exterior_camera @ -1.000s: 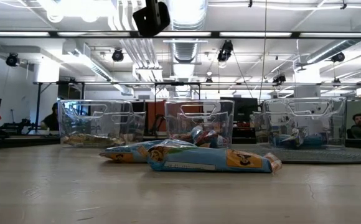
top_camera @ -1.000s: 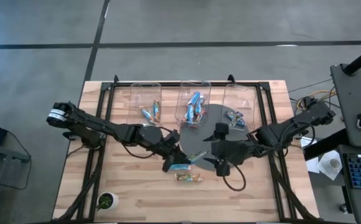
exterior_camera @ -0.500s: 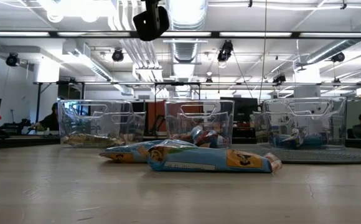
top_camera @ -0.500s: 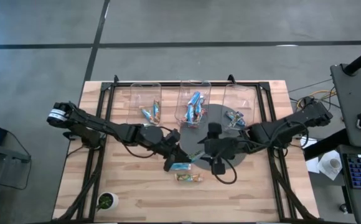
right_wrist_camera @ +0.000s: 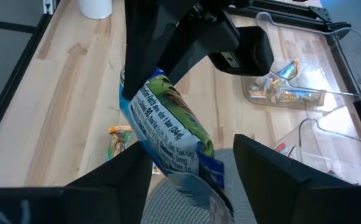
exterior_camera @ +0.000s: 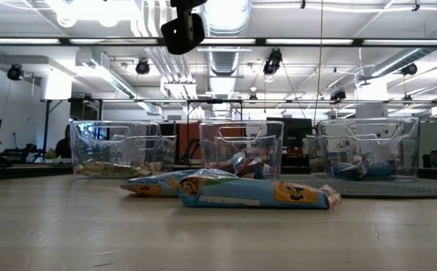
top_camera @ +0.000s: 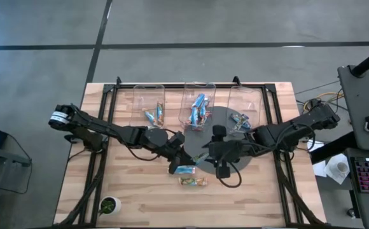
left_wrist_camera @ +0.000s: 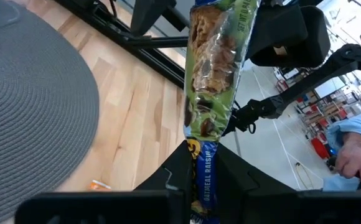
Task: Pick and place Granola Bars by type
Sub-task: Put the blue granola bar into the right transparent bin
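from above, the two gripper heads crowd together at the near-left edge of the round grey mat (top_camera: 226, 124), and their dark bodies cover most of the bar passing between them; only a sliver of foil shows there. the low view cuts both arms off, leaving one dark wrist part hanging at the top.

the left gripper (left_wrist_camera: 200, 163) is clamped tight on the lower end of a green-yellow granola bar (left_wrist_camera: 216, 68), which stands up from its fingers; the wrapper's print reads oatmeal raisin. the right gripper (right_wrist_camera: 196, 163) has its fingers (right_wrist_camera: 274, 171) spread either side of the same bar's other end, partly narrowed; whether they touch the foil yet cannot be made out.

just in front of the mat's left edge, two more bars lie on the wooden table (top_camera: 133, 197): a blue-wrapped bar (top_camera: 185, 170) and, nearer the front, a yellow-orange bar (top_camera: 192, 181). behind the mat stand three clear bins (top_camera: 198, 102), each with bars inside; the right one sits on the mat. a person's hand and blue sleeve (left_wrist_camera: 355, 152) show off beyond the table.
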Tool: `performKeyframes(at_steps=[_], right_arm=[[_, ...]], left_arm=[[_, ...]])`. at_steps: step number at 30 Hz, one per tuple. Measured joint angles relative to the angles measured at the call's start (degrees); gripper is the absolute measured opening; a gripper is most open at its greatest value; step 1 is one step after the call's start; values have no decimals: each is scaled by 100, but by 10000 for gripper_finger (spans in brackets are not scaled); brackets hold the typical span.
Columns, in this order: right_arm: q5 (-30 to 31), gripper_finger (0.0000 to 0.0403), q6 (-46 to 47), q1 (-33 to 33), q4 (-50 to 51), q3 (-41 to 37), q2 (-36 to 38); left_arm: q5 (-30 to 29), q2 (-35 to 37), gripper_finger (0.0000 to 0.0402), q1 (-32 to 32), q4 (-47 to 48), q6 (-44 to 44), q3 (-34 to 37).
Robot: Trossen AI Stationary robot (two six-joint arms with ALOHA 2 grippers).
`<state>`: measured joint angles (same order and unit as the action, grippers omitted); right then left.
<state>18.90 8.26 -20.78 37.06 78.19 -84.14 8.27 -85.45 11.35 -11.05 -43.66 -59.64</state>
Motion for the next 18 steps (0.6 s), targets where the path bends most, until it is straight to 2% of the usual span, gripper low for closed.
performKeyframes(at_steps=[4, 8, 12, 18], right_arm=[[13, 224, -4, 7, 2, 0, 0], [21, 218, 2, 7, 15, 0, 2], [33, 188, 9, 11, 101, 0, 2], [31, 130, 34, 11, 170, 2, 2]], left_arm=[[-108, 2, 26, 0, 17, 0, 0], [-278, 2, 26, 0, 20, 73, 0], [-548, 2, 40, 0, 22, 35, 0], [-844, 3, 81, -2, 35, -170, 0]])
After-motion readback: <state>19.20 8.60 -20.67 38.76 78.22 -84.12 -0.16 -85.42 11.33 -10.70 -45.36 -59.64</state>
